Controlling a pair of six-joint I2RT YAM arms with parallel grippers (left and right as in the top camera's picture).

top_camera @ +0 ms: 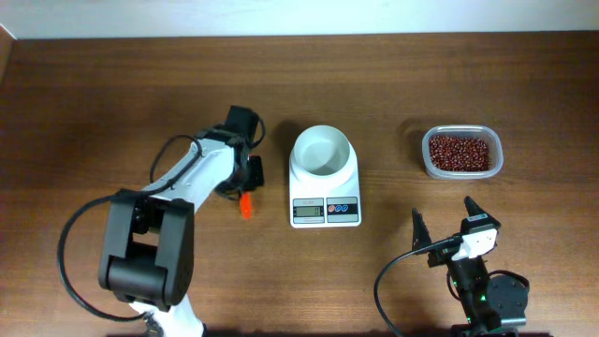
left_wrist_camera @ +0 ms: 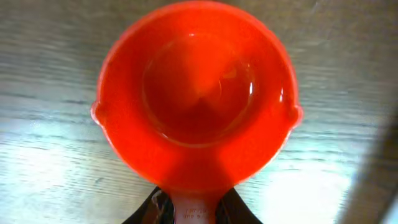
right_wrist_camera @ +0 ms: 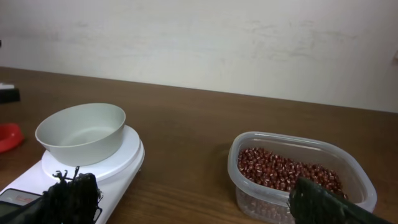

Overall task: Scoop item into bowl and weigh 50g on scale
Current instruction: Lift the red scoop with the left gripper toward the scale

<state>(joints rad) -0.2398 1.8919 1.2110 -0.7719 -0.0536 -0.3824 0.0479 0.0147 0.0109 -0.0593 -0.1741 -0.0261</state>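
The white bowl [top_camera: 321, 150] sits empty on the white scale [top_camera: 325, 212] at the table's middle. The reddish-brown beans [top_camera: 459, 152] fill a clear plastic tub [top_camera: 462, 130] to the right. My left gripper [top_camera: 247, 183] is left of the scale, shut on the handle of an orange-red scoop [top_camera: 246, 208]. In the left wrist view the scoop [left_wrist_camera: 196, 93] is empty over the wood, its handle between the jaws [left_wrist_camera: 194, 210]. My right gripper [top_camera: 445, 225] is open and empty in front of the tub. The right wrist view shows the bowl [right_wrist_camera: 81, 132], scale [right_wrist_camera: 121, 163], beans [right_wrist_camera: 280, 169] and the open jaws [right_wrist_camera: 193, 194].
The tub's rim [right_wrist_camera: 298, 140] lies just ahead of my right finger. The scoop's red edge [right_wrist_camera: 7, 135] shows at the left of the right wrist view. A pale wall stands behind the table's far edge.
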